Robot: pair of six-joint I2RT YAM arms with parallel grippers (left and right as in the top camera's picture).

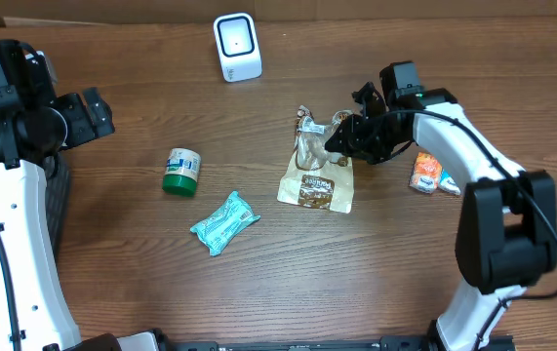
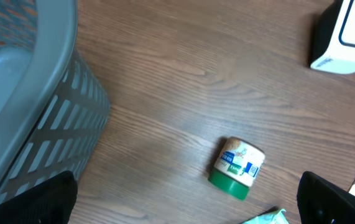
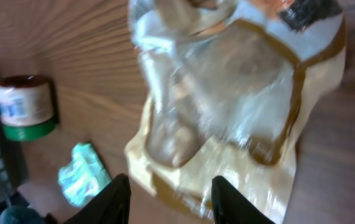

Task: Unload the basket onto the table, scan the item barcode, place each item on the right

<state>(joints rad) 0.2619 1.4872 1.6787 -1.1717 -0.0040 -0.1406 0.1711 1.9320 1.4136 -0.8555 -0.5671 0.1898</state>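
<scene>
The snack bag (image 1: 315, 175) lies mid-table, its long axis running near to far: the flat printed end sits nearest us and the crumpled clear top points away. The right gripper (image 1: 341, 138) is at that far top corner, reaching in from the right. From the right wrist, its two fingers (image 3: 116, 199) stand partly apart with bag film between and beyond them, but whether they are pinching it I cannot tell. Here is the relation that matters: the white scanner (image 1: 236, 46) stands far and to the left of the bag, well apart from it, so I reckon the bag has to travel up and leftward with its printed face turned toward the scanner's window. The right arm is plainly the nearer one. The left gripper (image 1: 98, 112) hangs spread wide at the far left, holding nothing.
</scene>
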